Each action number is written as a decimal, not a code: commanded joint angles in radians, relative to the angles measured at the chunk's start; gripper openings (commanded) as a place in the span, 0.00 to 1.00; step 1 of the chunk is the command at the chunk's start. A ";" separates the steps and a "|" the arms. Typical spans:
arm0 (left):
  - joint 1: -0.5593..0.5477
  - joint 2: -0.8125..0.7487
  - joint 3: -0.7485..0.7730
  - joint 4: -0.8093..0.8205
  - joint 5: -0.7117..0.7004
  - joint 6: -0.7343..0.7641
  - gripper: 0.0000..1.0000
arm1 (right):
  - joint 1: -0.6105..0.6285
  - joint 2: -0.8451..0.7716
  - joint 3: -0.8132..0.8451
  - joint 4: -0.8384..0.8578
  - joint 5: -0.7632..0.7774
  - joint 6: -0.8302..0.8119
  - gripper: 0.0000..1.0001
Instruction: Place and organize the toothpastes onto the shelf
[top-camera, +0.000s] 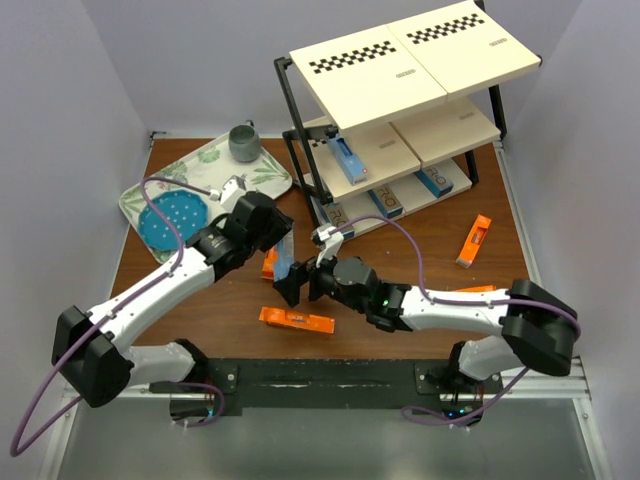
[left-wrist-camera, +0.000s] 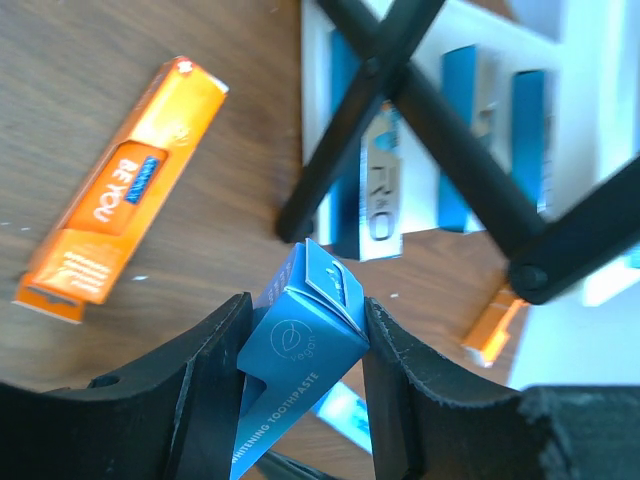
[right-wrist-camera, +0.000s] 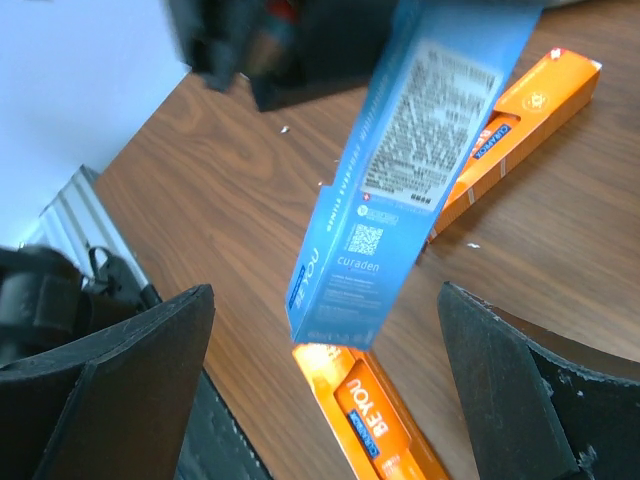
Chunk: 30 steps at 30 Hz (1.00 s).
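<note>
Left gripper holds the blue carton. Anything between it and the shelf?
Yes: the black crossed brace bars on the end of the three-tier black-framed shelf stand ahead of the blue toothpaste carton in the left gripper, between it and the boards.

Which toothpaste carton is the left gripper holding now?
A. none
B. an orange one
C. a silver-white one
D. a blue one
D: in the left wrist view the left gripper is closed on both sides of a blue toothpaste carton.
</note>
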 joint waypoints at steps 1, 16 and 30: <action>0.005 -0.045 0.044 0.075 -0.024 -0.065 0.14 | 0.005 0.043 0.012 0.119 0.059 0.069 0.98; 0.005 -0.080 0.006 0.133 0.007 -0.075 0.14 | 0.003 0.137 0.049 0.152 0.047 0.110 0.72; 0.005 -0.104 -0.045 0.216 0.029 -0.034 0.25 | -0.035 0.088 0.043 0.139 -0.050 0.109 0.21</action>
